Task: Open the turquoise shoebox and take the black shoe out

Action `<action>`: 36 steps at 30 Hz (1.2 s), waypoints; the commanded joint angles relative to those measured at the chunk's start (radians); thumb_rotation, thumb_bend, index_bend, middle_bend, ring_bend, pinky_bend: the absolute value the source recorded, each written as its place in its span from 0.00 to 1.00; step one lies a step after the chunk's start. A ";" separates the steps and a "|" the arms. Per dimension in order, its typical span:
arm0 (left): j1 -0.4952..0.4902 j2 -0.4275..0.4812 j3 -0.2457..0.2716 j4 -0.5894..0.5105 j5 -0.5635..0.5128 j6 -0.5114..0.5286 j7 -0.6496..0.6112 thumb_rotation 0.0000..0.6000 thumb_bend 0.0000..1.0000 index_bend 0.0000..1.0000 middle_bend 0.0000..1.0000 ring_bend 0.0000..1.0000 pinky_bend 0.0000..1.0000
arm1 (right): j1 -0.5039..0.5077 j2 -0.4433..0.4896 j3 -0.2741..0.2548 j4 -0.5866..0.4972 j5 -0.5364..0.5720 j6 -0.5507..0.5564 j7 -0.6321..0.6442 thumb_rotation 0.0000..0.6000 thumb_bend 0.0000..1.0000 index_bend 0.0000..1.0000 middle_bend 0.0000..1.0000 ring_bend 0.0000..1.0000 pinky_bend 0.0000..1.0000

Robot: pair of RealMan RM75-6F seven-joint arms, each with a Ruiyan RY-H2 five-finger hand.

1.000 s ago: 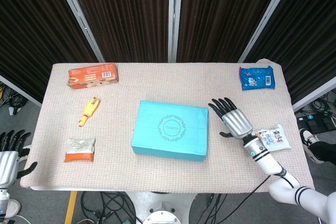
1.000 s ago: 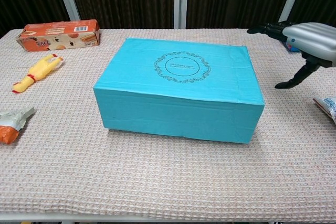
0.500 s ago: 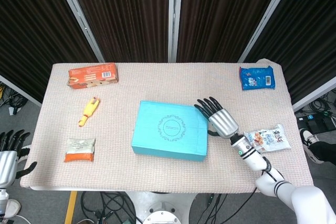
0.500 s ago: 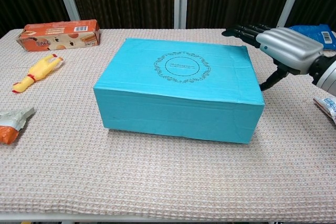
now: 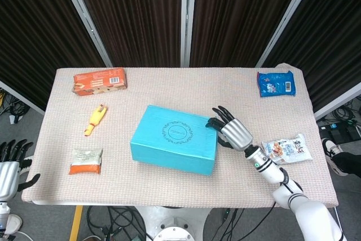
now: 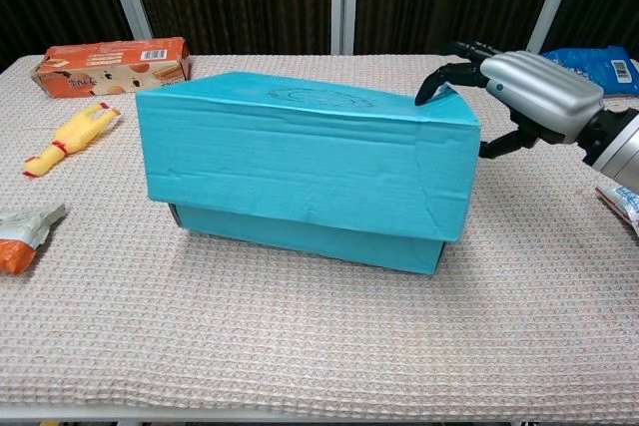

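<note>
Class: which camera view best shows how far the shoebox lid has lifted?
The chest view: the lid stands raised, with the base visible below its front edge. The head view looks down on the lid's top, hiding the gap.

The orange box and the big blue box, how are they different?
The orange box is small and long, and it lies flat at the table's far left corner; the turquoise shoebox is far bigger and sits in the middle. Nothing touches the orange box, while the right hand has its fingertips on the shoebox's lid. The shoebox's lid is raised at the front, showing a dark gap beneath; the orange box looks closed. Both are cardboard boxes.
</note>
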 commanded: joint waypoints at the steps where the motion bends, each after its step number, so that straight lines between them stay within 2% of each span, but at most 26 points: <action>1: 0.000 0.000 0.000 -0.001 -0.002 -0.002 0.000 1.00 0.16 0.17 0.11 0.04 0.06 | 0.000 0.006 0.027 -0.051 0.051 -0.022 0.097 1.00 0.57 0.45 0.36 0.00 0.00; 4: -0.002 0.000 0.001 0.000 -0.002 -0.008 -0.001 1.00 0.16 0.17 0.11 0.04 0.06 | 0.001 0.032 0.061 -0.147 0.107 -0.077 0.198 1.00 0.58 0.45 0.37 0.00 0.00; 9: -0.003 0.000 0.002 0.001 -0.004 -0.012 -0.007 1.00 0.16 0.17 0.11 0.04 0.06 | 0.008 0.115 0.137 -0.375 0.228 -0.212 0.318 1.00 0.56 0.45 0.37 0.00 0.00; 13: -0.003 0.003 0.002 0.004 -0.006 -0.014 -0.018 1.00 0.16 0.17 0.11 0.04 0.06 | 0.024 0.221 0.214 -0.612 0.367 -0.398 0.401 1.00 0.51 0.44 0.37 0.00 0.00; 18: 0.001 -0.004 0.003 0.017 0.001 -0.005 -0.033 1.00 0.16 0.17 0.11 0.04 0.06 | 0.039 0.312 0.305 -0.791 0.519 -0.566 0.487 1.00 0.48 0.41 0.37 0.00 0.00; 24: 0.006 -0.009 0.005 0.038 -0.001 -0.003 -0.060 1.00 0.16 0.17 0.11 0.04 0.06 | 0.054 0.359 0.409 -0.894 0.721 -0.750 0.559 1.00 0.46 0.37 0.37 0.00 0.00; 30: 0.012 -0.010 0.007 0.050 0.004 0.005 -0.078 1.00 0.16 0.17 0.11 0.04 0.06 | 0.095 0.375 0.476 -0.898 0.897 -0.878 0.539 1.00 0.43 0.31 0.35 0.00 0.00; 33: 0.017 -0.009 0.009 0.054 0.005 0.010 -0.084 1.00 0.16 0.17 0.11 0.04 0.06 | 0.127 0.366 0.470 -0.868 0.941 -0.873 0.454 1.00 0.29 0.15 0.23 0.00 0.00; 35: 0.018 -0.009 0.009 0.055 0.007 0.012 -0.088 1.00 0.16 0.17 0.11 0.04 0.06 | 0.140 0.351 0.470 -0.855 0.964 -0.836 0.396 1.00 0.17 0.02 0.10 0.00 0.00; 36: 0.019 -0.008 0.009 0.055 0.007 0.013 -0.090 1.00 0.16 0.17 0.11 0.04 0.06 | 0.144 0.344 0.476 -0.852 0.977 -0.818 0.379 1.00 0.14 0.00 0.06 0.00 0.00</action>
